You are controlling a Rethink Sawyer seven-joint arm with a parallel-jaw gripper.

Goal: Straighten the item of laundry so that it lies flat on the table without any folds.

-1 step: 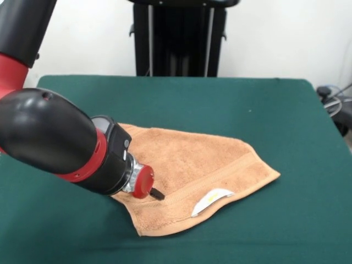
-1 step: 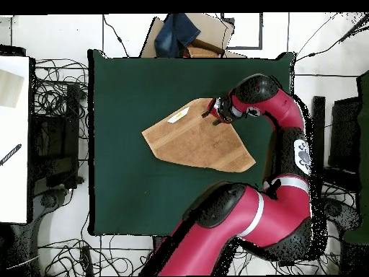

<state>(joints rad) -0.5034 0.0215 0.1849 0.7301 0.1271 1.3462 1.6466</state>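
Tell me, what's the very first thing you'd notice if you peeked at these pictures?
The big red and black arm jumps out first, reaching low over the table from the front view's left side. Its gripper pokes down onto the orange-tan towel, which lies crumpled in a folded, pointy shape near the middle of the dark green top. A white label with a yellow mark peeks out at the towel's near edge.

Arm is chunky glossy black shells (image 1: 44, 135) with red bands at the joints, plus a long red link with a white stripe (image 2: 252, 216) seen from overhead. Right behind the small dark gripper tip (image 1: 158, 194) there's a red round cap (image 1: 143, 181), then a silver metal collar, then a boxy black wrist.
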